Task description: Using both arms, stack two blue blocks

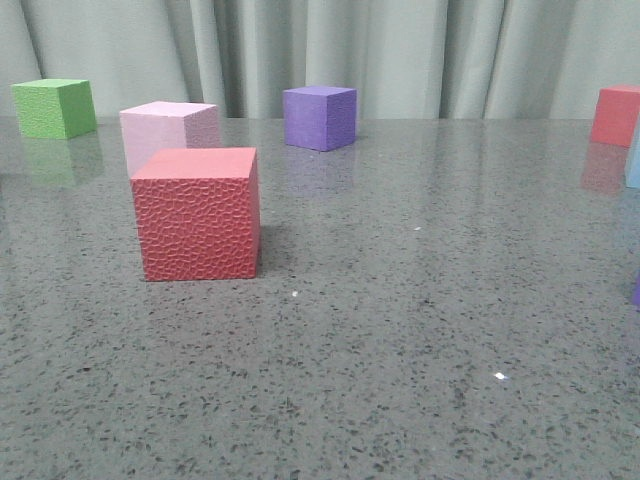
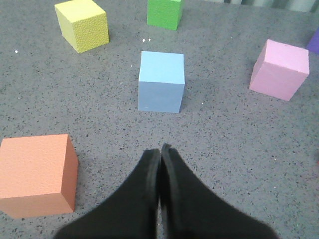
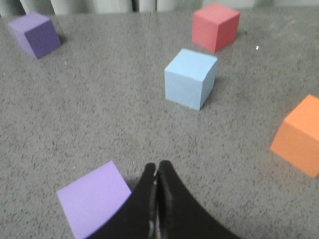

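Note:
One pale sky-blue block (image 2: 161,81) sits on the grey table straight ahead of my left gripper (image 2: 160,148), which is shut and empty, a short way off. The other blue block (image 3: 191,78) sits ahead of my right gripper (image 3: 157,165), also shut and empty, farther off. In the front view only a thin blue sliver (image 1: 633,155) shows at the right edge. Neither arm shows in the front view.
Left wrist view: an orange cube (image 2: 35,174) close beside the gripper, a yellow cube (image 2: 82,24), a green cube (image 2: 164,12), a pink cube (image 2: 279,68). Right wrist view: a light purple cube (image 3: 94,196) beside the fingers, a dark purple cube (image 3: 35,34), a red cube (image 3: 216,26), an orange cube (image 3: 300,135). A large red cube (image 1: 198,212) stands front left.

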You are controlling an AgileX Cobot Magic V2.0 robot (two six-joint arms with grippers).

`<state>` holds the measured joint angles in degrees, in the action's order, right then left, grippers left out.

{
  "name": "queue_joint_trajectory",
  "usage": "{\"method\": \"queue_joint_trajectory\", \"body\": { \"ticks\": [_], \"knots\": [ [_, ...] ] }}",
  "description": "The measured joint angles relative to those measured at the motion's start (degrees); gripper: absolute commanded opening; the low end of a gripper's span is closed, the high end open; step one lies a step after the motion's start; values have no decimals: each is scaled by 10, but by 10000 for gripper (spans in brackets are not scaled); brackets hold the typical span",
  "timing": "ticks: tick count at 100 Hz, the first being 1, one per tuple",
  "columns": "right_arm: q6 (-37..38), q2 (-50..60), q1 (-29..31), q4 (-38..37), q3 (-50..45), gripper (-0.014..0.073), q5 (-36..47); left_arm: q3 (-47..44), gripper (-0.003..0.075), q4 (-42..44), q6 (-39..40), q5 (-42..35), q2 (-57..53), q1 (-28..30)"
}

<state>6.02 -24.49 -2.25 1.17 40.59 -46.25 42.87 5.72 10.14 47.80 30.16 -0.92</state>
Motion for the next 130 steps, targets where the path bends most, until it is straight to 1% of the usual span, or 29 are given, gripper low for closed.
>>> {"method": "queue_joint_trajectory", "body": {
  "ticks": [7,23,60,65,68,72,74,77,79,82,83,84,86,87,88,89,90,91,92,93,94,98,100,101,103,107,110,122,130],
  "knots": [
    [0,-11,0,3,13,-122,-20,18,-19,0,0,18,20,0],
    [0,-17,0,6,19,-122,-24,30,-19,-1,0,39,43,0],
    [0,-17,0,8,19,-121,-24,31,-18,-1,0,44,48,0],
    [0,-17,0,8,19,-113,-24,31,-14,-1,0,44,48,0],
    [0,-17,0,8,19,-94,-24,31,-3,-1,0,44,48,0],
    [0,-17,0,8,19,-60,-24,31,29,-1,0,44,48,0],
    [0,-17,0,8,19,-33,-24,31,59,-1,0,44,48,0],
    [0,-17,0,8,19,22,-25,31,88,-1,0,44,48,0],
    [0,-17,0,8,19,48,-25,31,132,-1,0,44,48,0],
    [0,-17,0,8,19,121,-25,31,169,-1,0,44,48,0],
    [0,-17,0,8,19,137,-25,31,196,-1,0,44,48,0],
    [0,-17,0,8,19,171,-25,31,210,-1,0,44,48,0],
    [0,-17,0,8,19,206,-25,31,270,-1,-1,44,48,0],
    [0,-17,0,8,19,241,-25,31,286,-1,-1,44,48,0],
    [0,-17,0,8,19,260,-25,31,302,-1,-3,44,48,0],
    [0,-17,0,8,19,297,-25,31,353,-1,-3,44,48,0],
    [0,-17,0,8,19,335,-25,31,370,-1,-5,44,48,0],
    [0,-17,0,8,19,335,-25,31,386,-1,-7,44,48,0],
    [0,-17,0,8,19,372,-25,31,404,-1,-8,44,48,0],
    [0,-17,0,8,19,391,-25,31,421,-1,-8,44,48,0],
    [0,-17,0,8,19,427,-25,31,455,-1,-11,44,48,0],
    [0,-17,0,8,19,529,-25,31,538,-1,-15,44,48,0],
    [0,-17,0,8,19,559,-25,31,582,-1,-16,44,48,0],
    [0,-17,0,8,19,587,-25,31,610,-1,-16,44,48,0],
    [0,-17,0,8,19,619,-25,31,635,-1,-17,44,48,0],
    [0,-17,0,8,19,598,-25,31,699,-1,-18,44,48,0],
    [0,-17,0,8,19,584,-25,31,712,-1,-18,44,48,0],
    [0,-17,0,8,19,579,-25,31,691,-1,-19,44,48,0],
    [0,-17,0,8,19,579,-25,31,690,-1,-19,44,48,0]
  ]
}}
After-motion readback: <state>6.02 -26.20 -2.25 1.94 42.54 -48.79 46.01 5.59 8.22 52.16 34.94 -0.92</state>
